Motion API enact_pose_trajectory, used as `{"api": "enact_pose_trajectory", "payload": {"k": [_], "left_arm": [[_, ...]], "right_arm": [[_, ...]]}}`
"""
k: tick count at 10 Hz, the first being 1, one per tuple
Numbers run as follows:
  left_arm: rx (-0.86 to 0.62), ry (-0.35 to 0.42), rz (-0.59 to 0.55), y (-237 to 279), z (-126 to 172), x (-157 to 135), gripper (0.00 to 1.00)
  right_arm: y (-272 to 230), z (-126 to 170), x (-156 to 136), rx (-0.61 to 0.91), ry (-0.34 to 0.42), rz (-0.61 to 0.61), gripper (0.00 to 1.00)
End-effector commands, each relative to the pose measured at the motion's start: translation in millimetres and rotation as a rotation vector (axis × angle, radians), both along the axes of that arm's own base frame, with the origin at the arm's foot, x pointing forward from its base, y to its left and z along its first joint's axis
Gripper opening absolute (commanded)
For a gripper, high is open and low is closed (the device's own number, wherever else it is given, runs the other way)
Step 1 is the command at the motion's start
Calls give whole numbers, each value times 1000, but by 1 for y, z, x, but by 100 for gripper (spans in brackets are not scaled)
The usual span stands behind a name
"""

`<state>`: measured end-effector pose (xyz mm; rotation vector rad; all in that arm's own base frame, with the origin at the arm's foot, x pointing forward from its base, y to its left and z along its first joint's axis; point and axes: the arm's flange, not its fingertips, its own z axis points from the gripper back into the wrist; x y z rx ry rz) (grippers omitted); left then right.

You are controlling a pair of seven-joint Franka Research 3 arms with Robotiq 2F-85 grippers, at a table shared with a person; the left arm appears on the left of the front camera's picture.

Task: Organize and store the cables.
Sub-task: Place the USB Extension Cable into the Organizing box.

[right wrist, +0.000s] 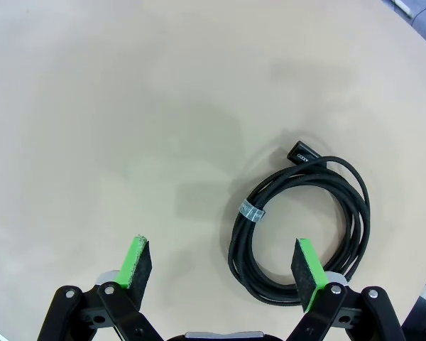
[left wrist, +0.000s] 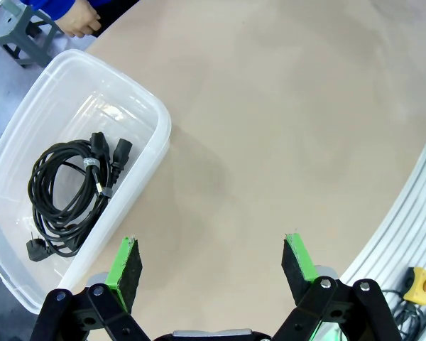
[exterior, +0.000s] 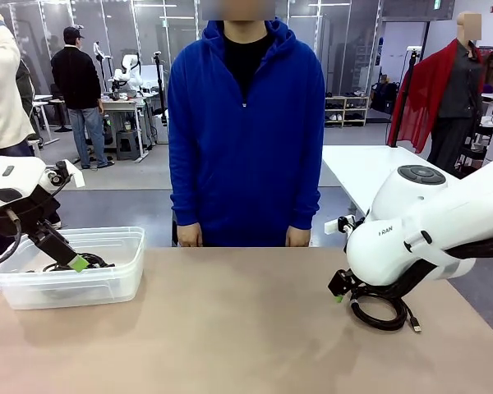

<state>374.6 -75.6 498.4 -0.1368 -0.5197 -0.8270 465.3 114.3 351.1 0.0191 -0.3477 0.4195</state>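
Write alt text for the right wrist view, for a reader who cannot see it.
A coiled black cable, bound with a small grey tie and ending in a black plug, lies flat on the bare tan table. The open right gripper hangs above it, one green-padded finger over the coil's near edge, the other over bare table beside it.

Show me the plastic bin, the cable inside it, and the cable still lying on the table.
bin (left wrist: 160,128), left wrist view, on its rim.
bin cable (left wrist: 57,186), left wrist view, on the coil's strands.
table cable (right wrist: 355,213), right wrist view, on the coil's outer loop.
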Motion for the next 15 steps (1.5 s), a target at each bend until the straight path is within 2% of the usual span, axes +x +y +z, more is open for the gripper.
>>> {"api": "enact_pose_trajectory", "payload": {"k": [1, 2, 4, 6, 7, 10, 11, 12, 13, 14, 15], "left_arm": [[0, -1, -2, 0, 0, 0, 100], [0, -1, -2, 0, 0, 0, 100], [0, -1, -2, 0, 0, 0, 100], [0, -1, -2, 0, 0, 0, 100], [0, -1, -2, 0, 0, 0, 100], [0, -1, -2, 0, 0, 0, 100], [0, -1, -2, 0, 0, 0, 100], [0, -1, -2, 0, 0, 0, 100], [0, -1, -2, 0, 0, 0, 100], [0, -1, -2, 0, 0, 0, 100], [0, -1, -2, 0, 0, 0, 100]], "right_arm": [[-4, -5, 8, 20, -4, -99, 100], [-4, -16, 17, 94, 53, -188, 100], [-5, -31, 31, 75, 102, -285, 100], [-4, -43, 44, 108, 110, -376, 100], [-5, -49, 49, 112, 142, -409, 100], [-6, -57, 60, 126, 159, -466, 100], [-7, -53, 60, 129, 159, -472, 83], [-8, -51, 60, 129, 161, -476, 41], [-7, -50, 59, 125, 167, -478, 24], [-8, -48, 59, 124, 165, -477, 0], [-7, -46, 58, 119, 158, -474, 0]]}}
